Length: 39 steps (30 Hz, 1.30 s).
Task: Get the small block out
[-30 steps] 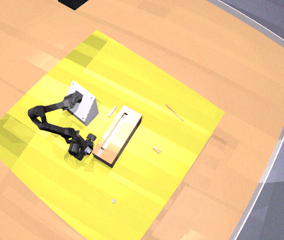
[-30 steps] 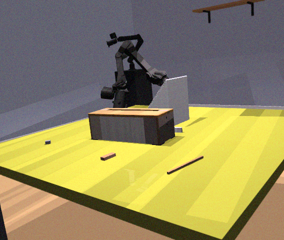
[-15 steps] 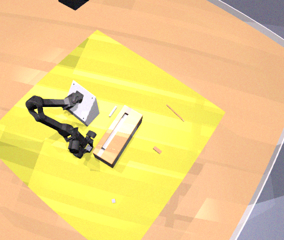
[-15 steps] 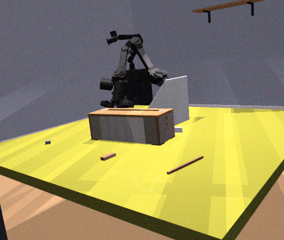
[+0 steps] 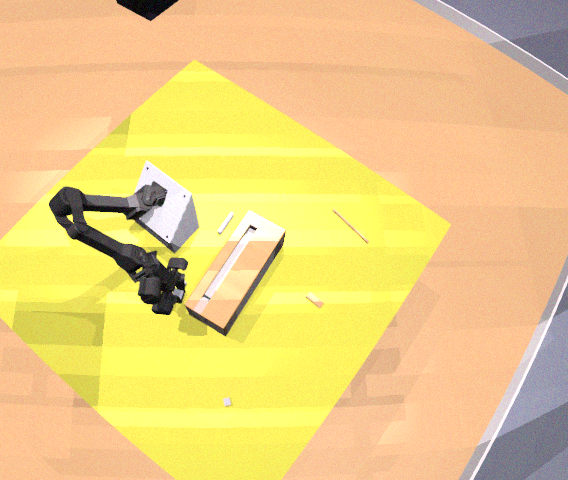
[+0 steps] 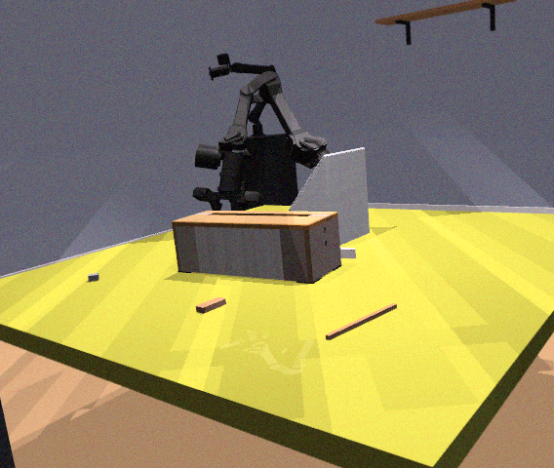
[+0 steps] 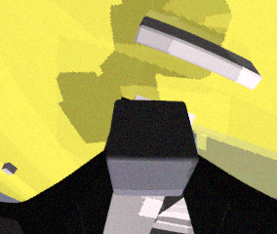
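My gripper [image 5: 178, 290] [image 7: 147, 154] is shut on the small grey block [image 5: 178, 293] [image 7: 148, 132], close beside the near-left end of the box [image 5: 250, 279] [image 6: 237, 252]. The block fills the space between the fingers in the wrist view. In the exterior view the fingertips and block are hidden behind the box, which stands upright. Whether the block touches the table [image 5: 294, 372] [image 6: 408, 372] cannot be told. The box's shelf is not clearly visible.
A pale bar [image 7: 202, 56] lies beyond the held block. Another white bar [image 5: 225, 222] [image 6: 348, 253] lies near the slanted white panel [image 5: 170, 206] [image 6: 345, 196]. A tiny grey cube [image 5: 227, 401] [image 6: 93, 277] [image 7: 9, 168], a short orange piece [image 5: 313, 299] [image 6: 211, 304] and thin stick [image 5: 350, 225] [image 6: 361, 322] lie apart.
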Available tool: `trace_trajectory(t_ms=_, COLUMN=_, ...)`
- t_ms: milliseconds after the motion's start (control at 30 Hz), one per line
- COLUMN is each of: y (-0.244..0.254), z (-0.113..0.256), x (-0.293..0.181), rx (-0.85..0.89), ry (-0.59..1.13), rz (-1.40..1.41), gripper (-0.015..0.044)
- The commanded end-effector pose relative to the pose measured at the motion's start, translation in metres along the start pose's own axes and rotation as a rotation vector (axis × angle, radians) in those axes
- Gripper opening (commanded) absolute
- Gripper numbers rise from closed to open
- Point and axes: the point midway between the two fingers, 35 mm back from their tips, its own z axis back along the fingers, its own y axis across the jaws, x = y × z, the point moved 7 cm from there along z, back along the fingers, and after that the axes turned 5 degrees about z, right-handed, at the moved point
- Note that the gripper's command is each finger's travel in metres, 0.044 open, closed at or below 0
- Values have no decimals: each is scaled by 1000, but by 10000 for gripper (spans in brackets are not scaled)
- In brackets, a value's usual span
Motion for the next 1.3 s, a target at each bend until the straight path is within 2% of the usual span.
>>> trace_trajectory(t_ms=0, y=-2, z=3, x=-3, rx=-3, ry=-10, rz=165, gripper=0)
trace_trajectory(t_ms=1267, y=-25, z=25, x=-28, rx=-45, ry=-57, rz=1674, gripper=0)
